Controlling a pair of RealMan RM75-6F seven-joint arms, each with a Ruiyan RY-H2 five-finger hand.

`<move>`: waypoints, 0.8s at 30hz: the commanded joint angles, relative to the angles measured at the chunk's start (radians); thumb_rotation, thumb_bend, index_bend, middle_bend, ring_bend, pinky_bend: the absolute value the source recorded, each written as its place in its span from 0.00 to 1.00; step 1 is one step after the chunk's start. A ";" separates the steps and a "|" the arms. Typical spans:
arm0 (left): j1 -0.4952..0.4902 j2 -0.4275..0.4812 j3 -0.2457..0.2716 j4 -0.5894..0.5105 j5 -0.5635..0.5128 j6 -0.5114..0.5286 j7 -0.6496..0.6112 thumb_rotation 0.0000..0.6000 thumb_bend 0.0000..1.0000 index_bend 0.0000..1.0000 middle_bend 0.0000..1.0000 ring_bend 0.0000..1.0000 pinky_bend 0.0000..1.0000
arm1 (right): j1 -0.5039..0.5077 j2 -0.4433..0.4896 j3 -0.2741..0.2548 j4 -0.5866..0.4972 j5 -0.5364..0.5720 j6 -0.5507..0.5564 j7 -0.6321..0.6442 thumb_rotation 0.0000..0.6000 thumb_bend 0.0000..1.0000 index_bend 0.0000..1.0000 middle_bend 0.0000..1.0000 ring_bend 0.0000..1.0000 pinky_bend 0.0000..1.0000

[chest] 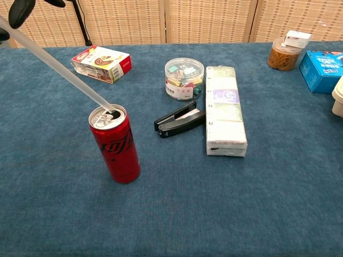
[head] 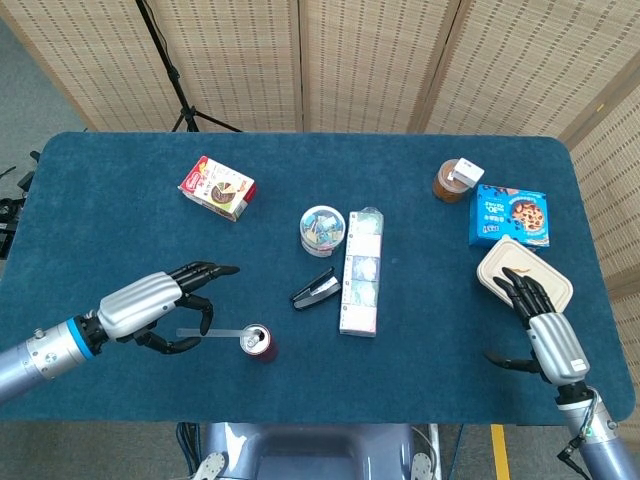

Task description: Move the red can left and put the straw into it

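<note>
One light, bendy translucent plastic straw (chest: 59, 68), tip inside the upright red aluminium can (chest: 115, 144), is best pinched mid-length; left hand (head: 150, 305) grasp unclear, right hand (head: 545, 325) released.

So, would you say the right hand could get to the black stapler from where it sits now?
Probably yes, with a long reach. The right hand is open near the table's right edge, and bare cloth lies between it and the tissue pack, but that pack lies just before the stapler, so it must reach over it.
</note>
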 commanded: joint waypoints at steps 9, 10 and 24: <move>-0.006 -0.010 -0.003 -0.002 -0.013 -0.022 0.013 1.00 0.38 0.60 0.00 0.00 0.00 | 0.000 0.002 0.001 0.001 0.001 0.000 0.003 1.00 0.00 0.00 0.00 0.00 0.00; -0.006 -0.011 -0.004 -0.002 -0.016 -0.023 0.015 1.00 0.38 0.60 0.00 0.00 0.00 | 0.000 0.002 0.001 0.001 0.001 0.000 0.004 1.00 0.00 0.00 0.00 0.00 0.00; -0.022 -0.049 -0.019 -0.005 -0.062 -0.083 0.063 1.00 0.38 0.56 0.00 0.00 0.00 | 0.000 0.004 0.000 0.002 0.002 -0.002 0.005 1.00 0.00 0.00 0.00 0.00 0.00</move>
